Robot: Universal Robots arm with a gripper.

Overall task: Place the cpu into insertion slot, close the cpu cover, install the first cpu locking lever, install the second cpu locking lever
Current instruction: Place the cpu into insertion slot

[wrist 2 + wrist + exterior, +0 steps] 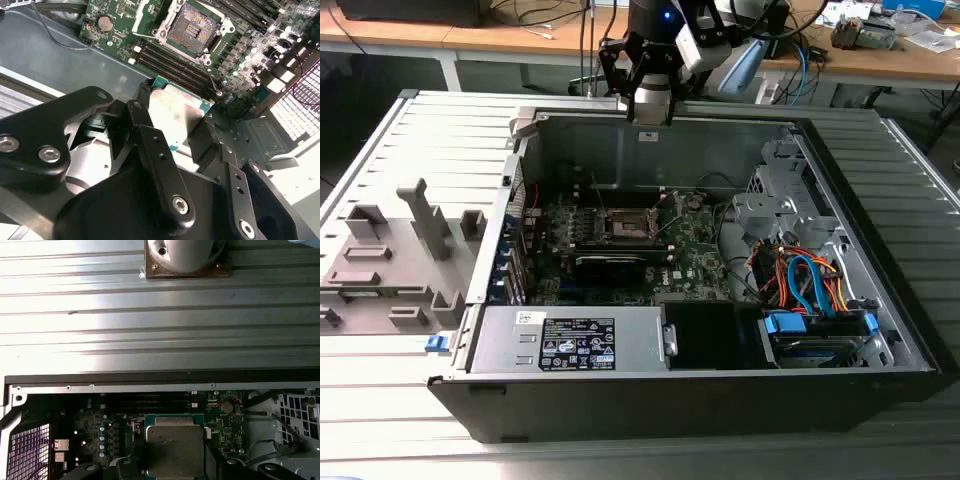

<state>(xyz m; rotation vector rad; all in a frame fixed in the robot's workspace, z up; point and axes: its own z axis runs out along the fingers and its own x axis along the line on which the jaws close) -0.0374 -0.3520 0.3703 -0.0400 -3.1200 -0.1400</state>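
Clamping the cpu [177, 112] by two opposite edges, well above and apart from the open insertion slot [192, 27], the gripper [175, 122] may, on so thin a hold, let it tilt and land crooked.

In the exterior view the arm comes down from above with its wrist turned straight down, and the gripper [652, 106] hangs at its lower end. In the second wrist view its black fingers [150, 142] are clamped on opposite edges of the cpu [175, 107], holding it flat between their tips.
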